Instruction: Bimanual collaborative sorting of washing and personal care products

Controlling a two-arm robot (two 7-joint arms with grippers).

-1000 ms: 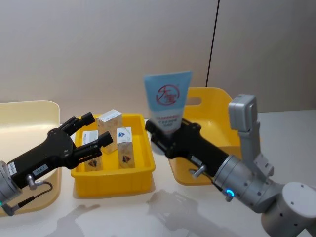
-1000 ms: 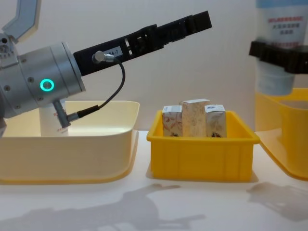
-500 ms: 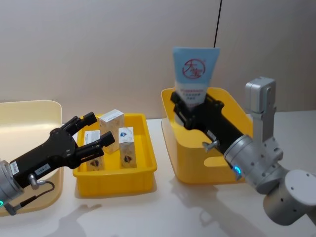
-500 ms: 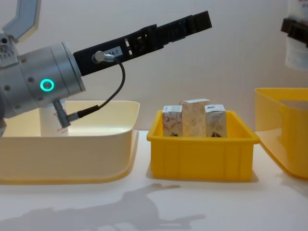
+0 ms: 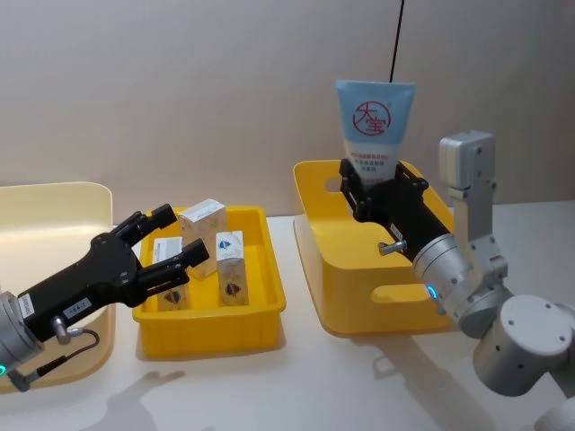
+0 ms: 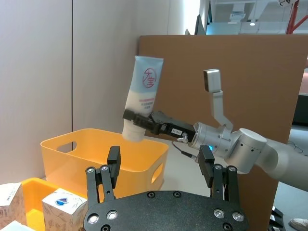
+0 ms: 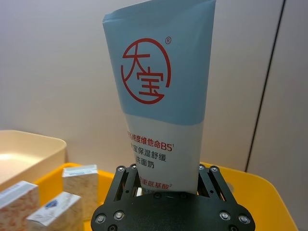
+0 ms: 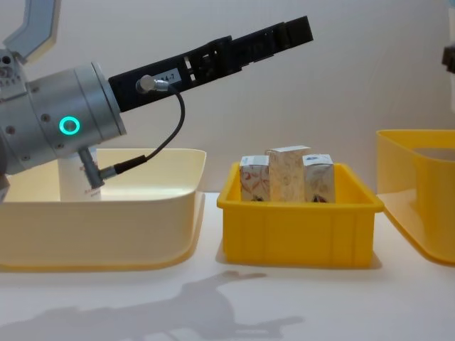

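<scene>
A tall light-blue tube [image 5: 375,121] with a red logo stands upright, cap down, with my right gripper [image 5: 381,185] shut on its lower part. It hangs above the deep yellow bin [image 5: 314,233] on the right. In the right wrist view the tube [image 7: 161,96] rises between the two black fingers [image 7: 122,179]. Several small white cartons [image 5: 200,222] stand in the low yellow tray [image 5: 207,330]. My left gripper [image 5: 177,233] is open over the tray's left side, close to the cartons, holding nothing. From the chest the cartons [image 8: 288,174] show side by side.
A wide cream bin [image 8: 106,213] sits on the left, under my left arm, with a white tube-like thing [image 8: 71,181] standing inside. The left wrist view shows the deep bin [image 6: 101,154] beyond its open gripper [image 6: 160,166]. A wall closes off the back.
My right gripper has carried the tube right and backward, from beside the low tray to above the deep yellow bin. The left arm has stayed still.
</scene>
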